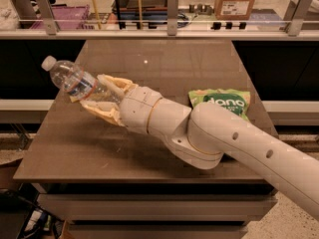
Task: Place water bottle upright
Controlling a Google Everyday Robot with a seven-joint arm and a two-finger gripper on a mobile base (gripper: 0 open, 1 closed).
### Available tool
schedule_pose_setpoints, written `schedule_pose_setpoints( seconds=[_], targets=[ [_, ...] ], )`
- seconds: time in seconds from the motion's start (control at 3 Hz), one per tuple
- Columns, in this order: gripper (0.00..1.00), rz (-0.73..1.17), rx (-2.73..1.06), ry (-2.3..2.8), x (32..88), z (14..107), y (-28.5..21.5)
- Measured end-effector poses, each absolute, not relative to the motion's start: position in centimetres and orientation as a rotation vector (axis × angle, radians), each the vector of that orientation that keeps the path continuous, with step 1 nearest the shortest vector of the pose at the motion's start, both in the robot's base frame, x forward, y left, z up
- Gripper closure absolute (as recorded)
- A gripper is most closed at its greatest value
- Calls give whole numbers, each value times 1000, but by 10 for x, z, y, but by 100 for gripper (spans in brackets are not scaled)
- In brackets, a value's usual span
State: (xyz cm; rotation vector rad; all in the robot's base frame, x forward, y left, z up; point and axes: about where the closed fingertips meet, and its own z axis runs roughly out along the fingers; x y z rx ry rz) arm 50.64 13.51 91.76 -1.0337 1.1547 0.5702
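The water bottle is clear and ribbed with a white cap and a red, white and blue label. It is tilted, cap up and to the left, over the left side of the brown table. My gripper reaches in from the right on a thick white arm. Its tan fingers are opening around the bottle's lower half above the tabletop. The bottle's base is hidden between the fingers.
A green snack bag lies on the table's right side, partly behind my arm. A glass railing with metal posts runs along the far edge. A cardboard box stands beyond it. The table's left edge is near the bottle.
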Motion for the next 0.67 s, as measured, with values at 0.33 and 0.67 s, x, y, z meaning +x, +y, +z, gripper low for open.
schedule_pose_setpoints(
  seconds=[0.33, 0.67],
  targets=[
    [0, 571, -1036, 1153, 506, 918, 137],
    [0, 572, -1036, 1153, 506, 918, 137]
  ],
)
